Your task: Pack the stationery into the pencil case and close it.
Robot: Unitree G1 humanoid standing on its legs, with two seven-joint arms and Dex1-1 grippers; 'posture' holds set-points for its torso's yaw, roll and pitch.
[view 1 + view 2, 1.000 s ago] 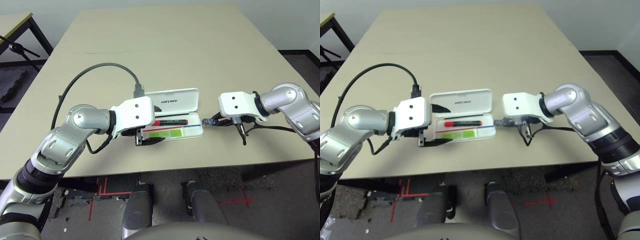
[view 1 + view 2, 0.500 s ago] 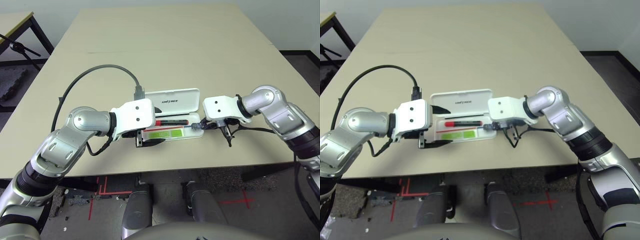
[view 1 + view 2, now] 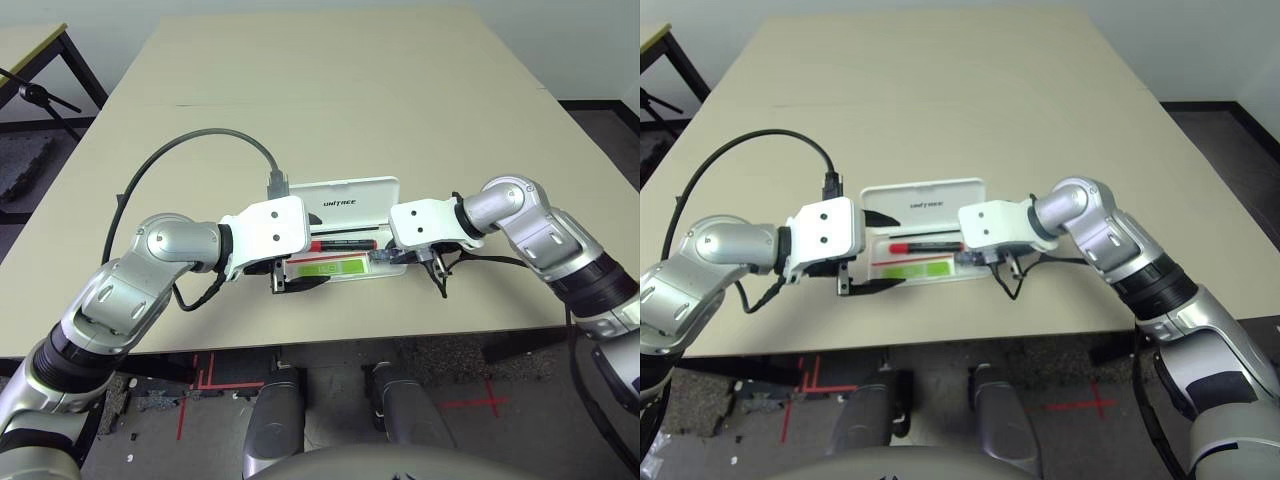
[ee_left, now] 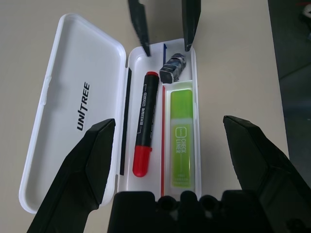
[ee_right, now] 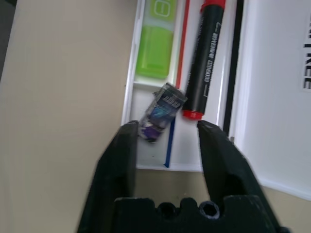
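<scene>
where the glossy white hard-plastic pencil case lies open, small dark block inside, both end effectors parted, empty

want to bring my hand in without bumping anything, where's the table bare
Bare: the far half of the table beyond the open pencil case, and both outer sides. Crowded: the near middle, where the left gripper and right gripper flank the case.

"UNITREE" on lid; "CHECK LINER" on highlighter
</scene>
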